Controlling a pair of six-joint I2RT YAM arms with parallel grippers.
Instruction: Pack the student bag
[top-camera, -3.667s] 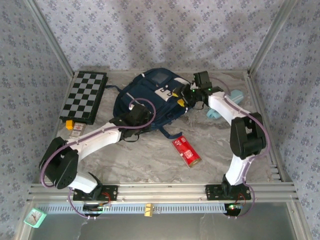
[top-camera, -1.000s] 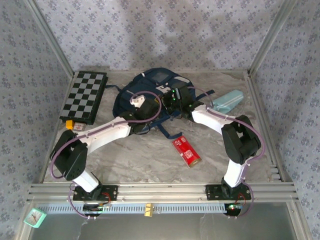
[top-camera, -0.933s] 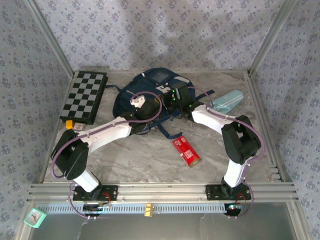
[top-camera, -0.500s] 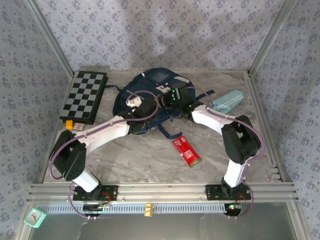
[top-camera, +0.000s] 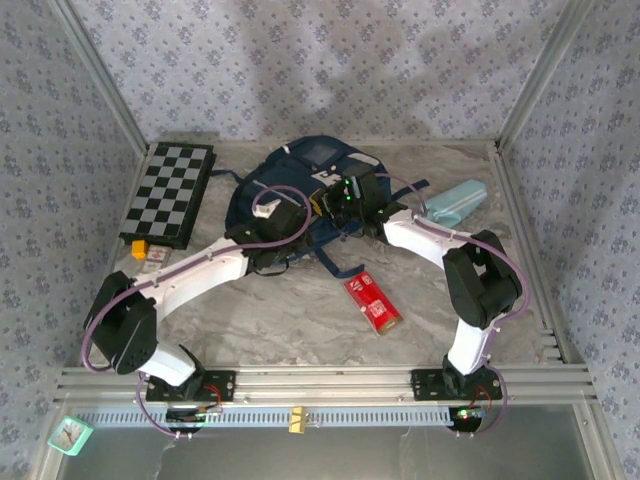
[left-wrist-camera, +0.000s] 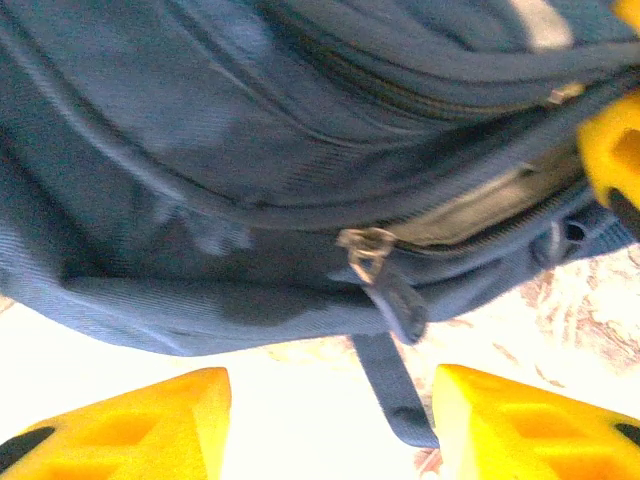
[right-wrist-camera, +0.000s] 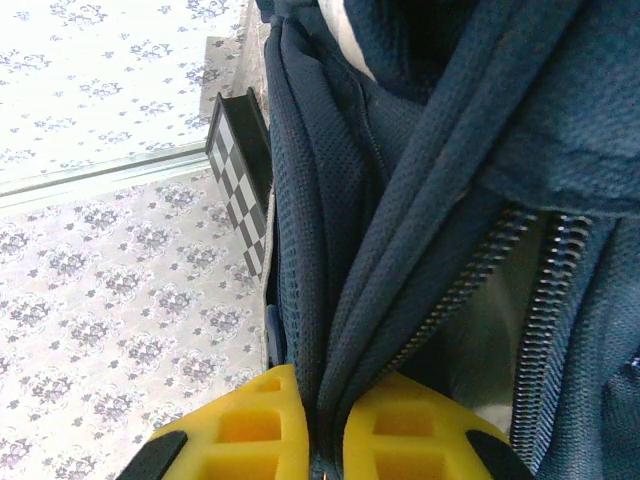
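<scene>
The student bag is a navy backpack lying at the back middle of the table. My left gripper hovers at its near edge. In the left wrist view it is open, with nothing between its yellow fingers. A metal zipper pull and a dark strap hang just ahead of it, over the table. My right gripper is at the bag's right side. In the right wrist view it is shut on a fold of the bag's fabric beside the open zipper teeth.
A folded chessboard lies at the back left, with a small yellow and white item at its near end. A light-blue pencil case lies at the back right. A red packet rests on the marble mid-table.
My left arm has drawn back a little to the left along the bag's near edge, its jaws staying apart. The right gripper has kept its hold on the bag's fabric.
</scene>
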